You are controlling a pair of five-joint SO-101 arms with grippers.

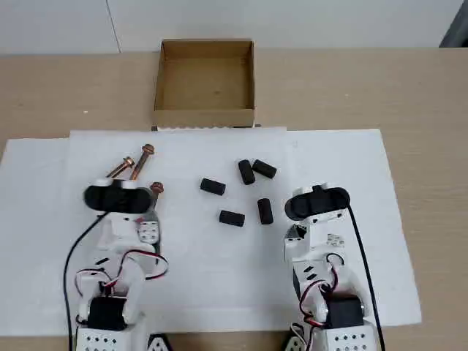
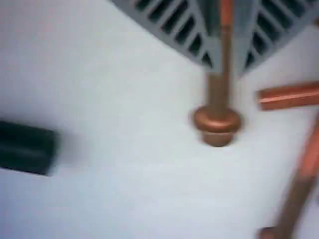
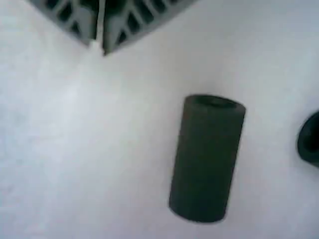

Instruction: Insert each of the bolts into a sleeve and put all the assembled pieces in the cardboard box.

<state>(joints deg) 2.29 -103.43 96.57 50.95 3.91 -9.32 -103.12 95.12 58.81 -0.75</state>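
Observation:
My left gripper (image 2: 224,69) is empty over the shank of a copper bolt (image 2: 217,124), whose head (image 1: 156,188) sticks out past the left arm on the white paper. Two more copper bolts (image 1: 121,167) (image 1: 143,160) lie just beyond it. Several black sleeves lie mid-paper, among them one (image 1: 212,186) nearest the bolt under my left gripper and one (image 1: 265,210) just ahead of the right arm. My right gripper (image 3: 99,47) is shut on nothing, a short way from that upright-looking sleeve (image 3: 207,157). The open cardboard box (image 1: 206,115) stands at the back centre.
White paper (image 1: 351,161) covers the working area on a wooden table (image 1: 424,88). Other sleeves (image 1: 246,172) (image 1: 264,169) (image 1: 231,218) lie between the arms. Free paper stretches to the right of the right arm (image 1: 318,205).

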